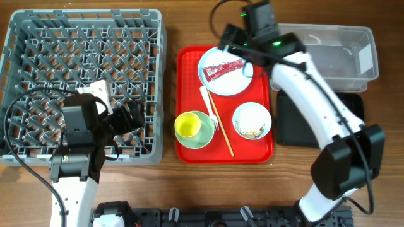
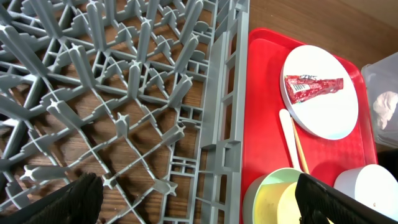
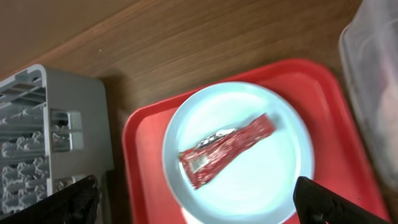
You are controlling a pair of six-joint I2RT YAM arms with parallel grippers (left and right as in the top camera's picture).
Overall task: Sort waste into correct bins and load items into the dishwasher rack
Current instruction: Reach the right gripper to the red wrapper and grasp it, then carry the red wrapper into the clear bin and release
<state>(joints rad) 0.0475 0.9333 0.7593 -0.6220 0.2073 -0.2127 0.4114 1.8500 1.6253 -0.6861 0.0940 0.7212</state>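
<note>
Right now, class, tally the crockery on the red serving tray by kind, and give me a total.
Pale blue round plate: 1
Round bowls: 2 (pale green bowl, light blue bowl)
Small yellow cup: 1
Total: 4

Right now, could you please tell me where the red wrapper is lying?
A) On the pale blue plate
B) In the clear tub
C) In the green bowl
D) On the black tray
A: the red wrapper lies flat on the pale blue plate, which sits at the back of the red serving tray; the right wrist view shows the same.
</note>
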